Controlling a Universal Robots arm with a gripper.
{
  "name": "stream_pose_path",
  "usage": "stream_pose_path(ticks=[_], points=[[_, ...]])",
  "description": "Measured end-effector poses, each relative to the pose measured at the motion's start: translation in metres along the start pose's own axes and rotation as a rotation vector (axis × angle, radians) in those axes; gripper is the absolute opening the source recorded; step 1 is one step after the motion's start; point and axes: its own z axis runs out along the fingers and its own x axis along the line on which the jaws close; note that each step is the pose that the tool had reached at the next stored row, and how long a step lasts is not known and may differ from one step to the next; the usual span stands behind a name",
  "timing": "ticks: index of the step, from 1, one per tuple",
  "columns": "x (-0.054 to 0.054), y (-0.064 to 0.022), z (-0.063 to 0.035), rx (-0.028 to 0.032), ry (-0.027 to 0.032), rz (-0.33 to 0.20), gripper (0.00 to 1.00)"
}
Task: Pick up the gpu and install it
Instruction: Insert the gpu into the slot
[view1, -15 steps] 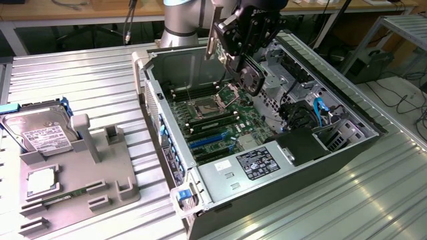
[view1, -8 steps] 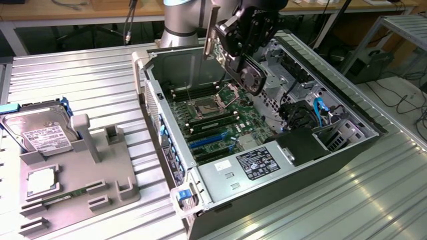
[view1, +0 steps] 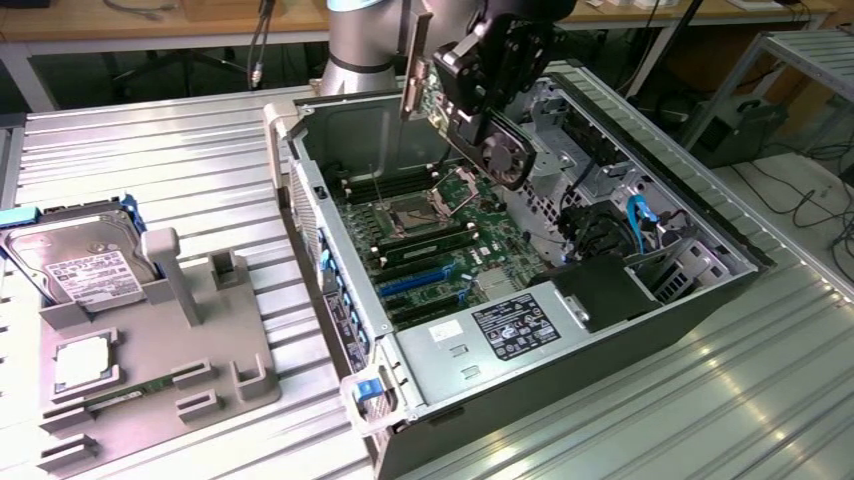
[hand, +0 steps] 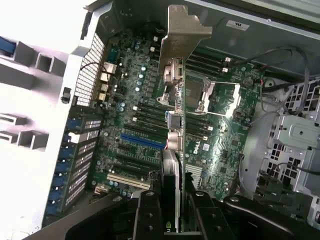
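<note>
I hold the gpu (view1: 509, 151) in the air over the open computer case (view1: 694, 215), above the far end of the motherboard (view1: 441, 235). It is a dark card with a round fan and a pale metal bracket (view1: 416, 66) at one end. My gripper (view1: 470, 92) is shut on it. In the wrist view the gpu (hand: 172, 145) appears edge-on between my two black fingers (hand: 149, 215), with its bracket (hand: 183, 30) pointing away from the wrist. The blue expansion slots (view1: 422, 281) lie below it, nearer the case's back; the blue slots (hand: 142, 141) are beside the card's edge in the wrist view.
A grey parts holder (view1: 147, 350) stands at the exterior view's left with a silver hard drive (view1: 80, 262), a processor chip (view1: 80, 362) and a green memory stick (view1: 131, 392). Inside the case are the power supply (view1: 514, 330), cables and drive cages (view1: 627, 225).
</note>
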Motion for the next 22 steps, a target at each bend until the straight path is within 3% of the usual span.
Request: stream_pose_path(ticks=[22], points=[[0.0000, 0.0000, 0.0000, -0.0076, 0.0140, -0.305, 0.27]])
